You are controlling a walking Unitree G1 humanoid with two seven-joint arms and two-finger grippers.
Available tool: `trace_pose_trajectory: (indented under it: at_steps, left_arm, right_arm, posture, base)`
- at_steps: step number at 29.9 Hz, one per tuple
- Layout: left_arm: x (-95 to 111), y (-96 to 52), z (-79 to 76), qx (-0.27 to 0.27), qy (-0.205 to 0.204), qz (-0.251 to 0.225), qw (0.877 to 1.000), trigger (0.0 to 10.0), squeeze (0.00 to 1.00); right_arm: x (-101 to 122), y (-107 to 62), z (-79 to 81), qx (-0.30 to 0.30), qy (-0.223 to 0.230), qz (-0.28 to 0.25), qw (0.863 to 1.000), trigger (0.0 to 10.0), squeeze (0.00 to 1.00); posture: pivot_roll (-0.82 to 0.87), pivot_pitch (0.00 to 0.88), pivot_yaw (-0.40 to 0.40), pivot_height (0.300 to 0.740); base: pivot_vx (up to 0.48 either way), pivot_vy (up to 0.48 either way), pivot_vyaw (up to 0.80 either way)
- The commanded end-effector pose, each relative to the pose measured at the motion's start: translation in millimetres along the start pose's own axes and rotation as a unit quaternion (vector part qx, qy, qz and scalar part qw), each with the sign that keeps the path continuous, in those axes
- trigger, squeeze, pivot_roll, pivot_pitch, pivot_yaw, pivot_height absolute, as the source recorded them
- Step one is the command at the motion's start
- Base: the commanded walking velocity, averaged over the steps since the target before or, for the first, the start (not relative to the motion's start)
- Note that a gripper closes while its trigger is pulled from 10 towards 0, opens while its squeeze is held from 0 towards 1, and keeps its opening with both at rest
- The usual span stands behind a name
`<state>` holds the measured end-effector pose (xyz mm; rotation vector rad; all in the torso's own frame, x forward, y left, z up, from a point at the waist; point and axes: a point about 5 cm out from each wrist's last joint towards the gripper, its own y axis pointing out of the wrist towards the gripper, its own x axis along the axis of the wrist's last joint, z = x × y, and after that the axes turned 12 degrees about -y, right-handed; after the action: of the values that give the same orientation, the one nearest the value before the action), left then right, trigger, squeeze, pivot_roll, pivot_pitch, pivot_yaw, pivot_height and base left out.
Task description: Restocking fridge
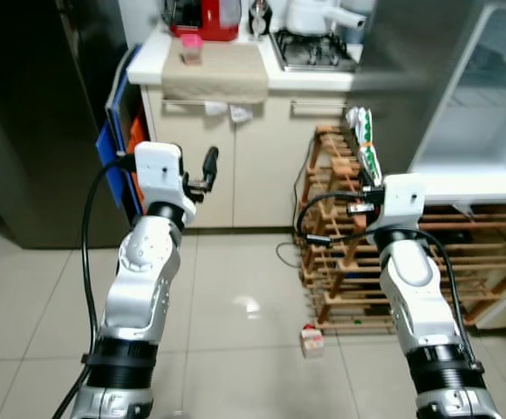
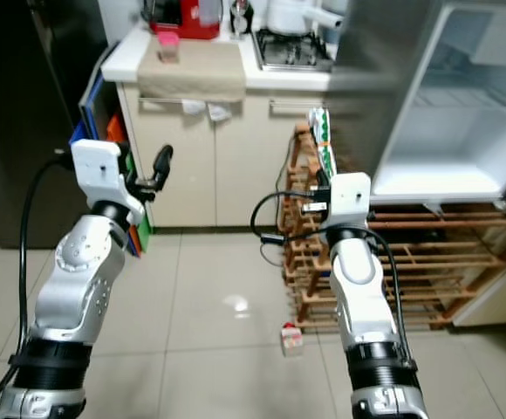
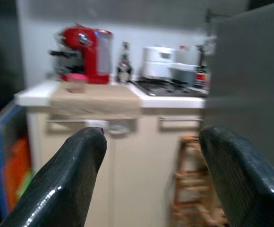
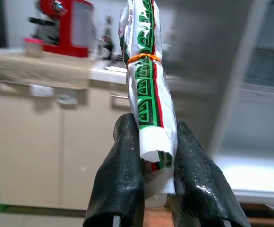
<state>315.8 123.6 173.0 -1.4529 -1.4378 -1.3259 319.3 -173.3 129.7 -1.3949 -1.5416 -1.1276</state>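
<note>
- Carrying a rolled green-and-white packet (image 4: 149, 80) in my right hand (image 4: 158, 165), fingers pinched tight on its lower end so it stands upright, clear of the wooden rack (image 1: 358, 262) below the fridge.
- An orange rubber band (image 4: 143, 58) keeps the roll closed, which I judge makes it easy to hold by one end.
- The fridge (image 1: 484, 131) stands open just right of the packet, its white shelves bare, so the packet looks headed there.
- My left hand (image 3: 149, 179) is raised in front of the table (image 1: 214, 70), away from the fridge, fingers spread apart and holding nothing, free to steady the door if needed.
- A small carton (image 1: 311, 340) lies on the floor near the rack's foot; I must step around it.
</note>
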Motion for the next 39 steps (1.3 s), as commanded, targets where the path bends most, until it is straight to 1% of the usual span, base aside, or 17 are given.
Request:
trace_pose_trajectory:
  at_steps: [1, 8, 9, 12, 14, 17, 19, 20, 21, 23, 24, 25, 27, 33, 39]
  left_arm:
    - [-3, 0.3, -0.6, 0.0, 0.006, 0.005, 1.0, 10.0, 0.0]
    - [-4, 1.4, 2.5, 0.01, 0.011, 0.006, 1.0, 10.0, 0.0]
    - [-3, 1.5, 5.7, 0.02, 0.016, 0.004, 1.0, 10.0, 0.0]
    - [-4, 1.6, 8.9, 0.031, 0.017, 0.005, 0.999, 10.0, 0.0]
    - [-7, 2.1, 9.8, 0.034, 0.016, 0.008, 0.999, 10.0, 0.0]
    - [-9, 3.2, 10.4, 0.041, 0.019, 0.011, 0.999, 10.0, 0.0]
    - [-10, 4.7, 13.5, 0.059, 0.031, 0.012, 0.998, 10.0, 0.0]
    - [-10, 4.7, 13.5, 0.059, 0.031, 0.012, 0.998, 10.0, 0.0]
    - [-11, 5.6, 14.9, 0.067, 0.04, 0.016, 0.997, 10.0, 0.0]
    - [-11, 6.3, 13.1, 0.06, 0.034, 0.015, 0.998, 10.0, 0.0]
    - [-11, 6.3, 10.9, 0.052, 0.035, 0.012, 0.998, 10.0, 0.0]
    - [-11, 6.1, 7.3, 0.037, 0.027, 0.01, 0.999, 10.0, 0.0]
    - [-11, 6.2, 6.1, 0.033, 0.023, 0.01, 0.999, 10.0, 0.0]
    - [-11, 7.6, 4.5, 0.027, 0.023, 0.011, 0.999, 10.0, 0.0]
    - [-12, 7.0, 2.6, 0.02, -0.004, 0.014, 1.0, 10.0, 0.0]
  right_arm:
    - [1, 1.7, -4.3, -0.009, 0.0, 0.001, 1.0, 10.0, 0.0]
    - [0, 2.9, -6.0, -0.015, -0.001, 0.002, 1.0, 10.0, 0.0]
    - [0, 1.7, -10.0, -0.025, -0.002, 0.0, 1.0, 10.0, 0.0]
    - [-3, -2.7, -16.6, -0.033, -0.007, 0.006, 0.999, 10.0, 0.0]
    - [-9, -6.8, -22.5, -0.042, -0.013, 0.014, 0.999, 10.0, 0.0]
    - [-11, -10.0, -30.2, -0.055, -0.019, 0.017, 0.998, 10.0, 0.0]
    - [-12, -13.6, -36.3, -0.067, -0.019, 0.017, 0.997, 10.0, 0.0]
    - [-12, -13.6, -36.3, -0.067, -0.019, 0.017, 0.997, 10.0, 0.0]
    - [-13, -16.2, -38.3, -0.07, -0.021, 0.017, 0.997, 10.0, 0.0]
    - [-18, -23.7, -39.4, -0.07, -0.025, 0.025, 0.997, 10.0, 0.0]
    - [-20, -26.7, -39.4, -0.07, -0.028, 0.028, 0.997, 10.0, 0.0]
    - [-21, -29.2, -39.1, -0.073, -0.027, 0.031, 0.996, 10.0, 0.0]
    - [-21, -29.8, -38.9, -0.074, -0.028, 0.031, 0.996, 10.0, 0.0]
    - [-20, -32.4, -40.6, -0.082, -0.029, 0.029, 0.996, 10.0, 0.0]
    - [-19, -34.2, -43.2, -0.09, -0.031, 0.028, 0.995, 10.0, 0.0]
  posture:
    - [-0.03, 0.0, -0.026, 0.74]
    - [-0.03, 0.0, -0.026, 0.74]
    - [-0.03, 0.0, -0.026, 0.74]
    - [-0.03, 0.0, -0.026, 0.74]
    - [-0.04, 0.0, -0.023, 0.74]
    - [-0.04, 0.0, -0.023, 0.74]
    - [-0.05, 0.0, -0.024, 0.74]
    - [-0.05, 0.0, -0.024, 0.74]
    - [-0.06, 0.0, -0.024, 0.74]
    - [-0.07, 0.0, -0.021, 0.74]
    - [-0.07, 0.0, -0.018, 0.74]
    - [-0.07, 0.0, -0.013, 0.74]
    - [-0.07, 0.0, -0.013, 0.74]
    - [-0.08, 0.0, -0.009, 0.74]
    - [-0.08, 0.0, -0.008, 0.74]
  base:
    - [0.0, -0.454, 0.0]
    - [0.0, -0.454, 0.0]
    - [0.0, -0.45, 0.0]
    - [0.0, -0.45, 0.0]
    - [0.0, -0.45, 0.0]
    - [0.0, -0.45, 0.0]
    - [0.251, 0.0, 0.0]
    - [0.251, 0.0, 0.0]
    - [0.0, 0.0, 0.0]
    - [0.0, 0.0, 0.0]
    - [0.0, 0.0, 0.0]
    - [0.0, 0.0, 0.0]
    - [0.159, 0.0, 0.0]
    - [0.48, 0.0, 0.0]
    - [0.48, 0.0, 0.0]
